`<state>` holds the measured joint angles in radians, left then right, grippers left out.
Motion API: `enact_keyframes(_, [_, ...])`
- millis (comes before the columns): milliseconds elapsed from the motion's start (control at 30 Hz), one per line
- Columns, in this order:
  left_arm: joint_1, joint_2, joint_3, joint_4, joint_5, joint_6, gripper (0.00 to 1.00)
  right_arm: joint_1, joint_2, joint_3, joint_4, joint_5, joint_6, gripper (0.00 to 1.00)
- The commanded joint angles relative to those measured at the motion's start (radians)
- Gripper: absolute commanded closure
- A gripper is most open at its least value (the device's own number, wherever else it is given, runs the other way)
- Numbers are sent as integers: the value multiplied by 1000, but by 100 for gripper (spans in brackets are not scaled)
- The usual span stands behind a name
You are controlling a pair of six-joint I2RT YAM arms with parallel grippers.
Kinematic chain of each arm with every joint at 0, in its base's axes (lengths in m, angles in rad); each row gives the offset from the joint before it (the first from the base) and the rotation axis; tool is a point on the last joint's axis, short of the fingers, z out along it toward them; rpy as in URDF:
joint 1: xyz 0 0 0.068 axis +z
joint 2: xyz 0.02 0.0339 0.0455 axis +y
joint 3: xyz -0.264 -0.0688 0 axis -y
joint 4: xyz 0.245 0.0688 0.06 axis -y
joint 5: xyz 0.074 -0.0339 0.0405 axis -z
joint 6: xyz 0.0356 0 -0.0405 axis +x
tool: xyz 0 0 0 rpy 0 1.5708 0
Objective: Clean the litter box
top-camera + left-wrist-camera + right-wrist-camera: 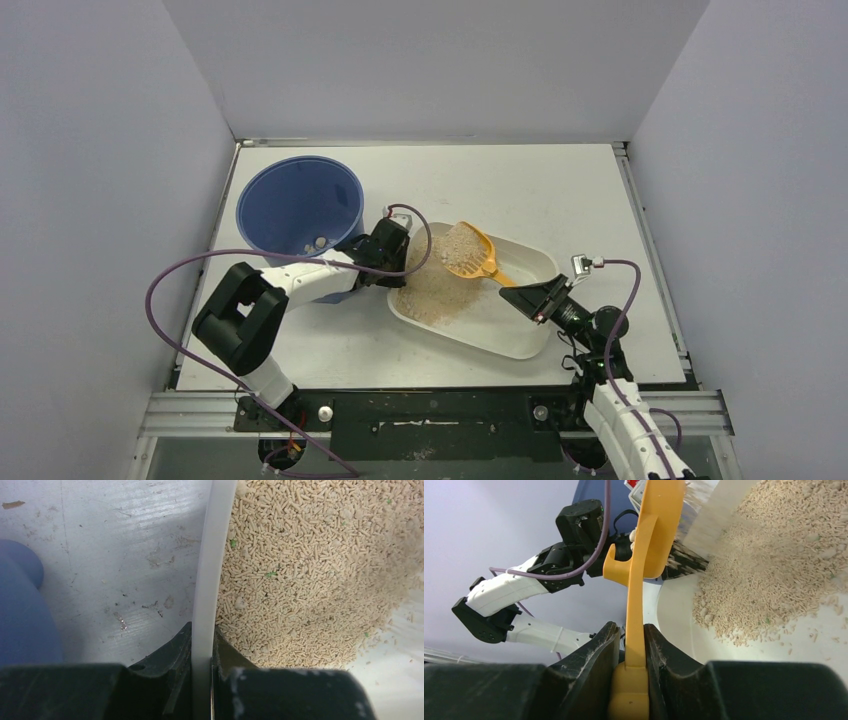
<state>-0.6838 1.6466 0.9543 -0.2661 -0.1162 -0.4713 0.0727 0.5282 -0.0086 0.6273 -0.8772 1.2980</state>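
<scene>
Meanwhile, my right tool pinches the loaded scoop over the litter box; the bucket lies leftward, beyond my left tool, which clamps the rim.

Top external: looks down from high behind the near edge, takes in the whole bench. Left wrist: sits close, faces down along the litter box rim past the left hand. Right wrist: peers close past the right hand and scoop toward the left arm. Pellet pile common to all three.
</scene>
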Motion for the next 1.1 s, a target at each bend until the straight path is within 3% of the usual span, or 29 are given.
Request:
enact_keyframes(0, [22,-51,54,19,10,-39,95,0,-19,-69,106,4,35,100])
enact_keyframes(67, [24,-49,50,27,17,-44,92,-9,-31,-12,-121,23,-93,100])
enact_keyframes(167, [30,-41,55,29,33,-49,88,-7,-27,-69,136,-6,57,100])
enact_keyframes(267, [32,-44,56,35,42,-53,82,-12,-19,-2,-83,0,-53,100])
enact_keyframes(333, [32,-47,61,37,47,-54,75,-11,-7,-60,145,-18,72,100])
enact_keyframes(367, [32,-49,64,38,51,-54,72,-13,9,-53,170,-45,62,100])
enact_keyframes(433, [33,-51,66,39,55,-53,65,-19,25,3,-58,-41,-73,100])
enact_keyframes(467, [32,-53,67,45,61,-54,60,-20,26,-2,-16,-31,-53,100])
enact_keyframes(533, [32,-54,71,55,71,-52,55,-19,40,-56,229,-51,91,100])
enact_keyframes(567, [32,-52,78,52,73,-51,52,-23,55,-42,202,-82,81,100])
enact_keyframes(633, [32,-51,82,54,76,-52,48,-30,64,37,-55,-66,-69,100])
enact_keyframes(667, [32,-52,82,60,80,-53,47,-30,58,22,-14,-50,-50,100])
enact_keyframes(733, [32,-48,89,58,88,-55,44,-30,66,-50,261,-60,106,100])
enact_keyframes(767, [33,-48,95,53,87,-56,42,-35,86,-38,252,-85,86,100])
enact_keyframes(833, [32,-50,93,54,86,-61,41,-46,88,-6,73,-75,8,100])
enact_keyframes(933, [31,-52,96,50,85,-61,39,-43,96,-80,372,-54,175,100])
enact_keyframes(1033, [31,-57,93,43,83,-59,37,-70,113,-32,176,-81,68,100])
enact_keyframes(1067, [31,-59,93,45,85,-60,36,-70,113,-61,291,-58,118,100])
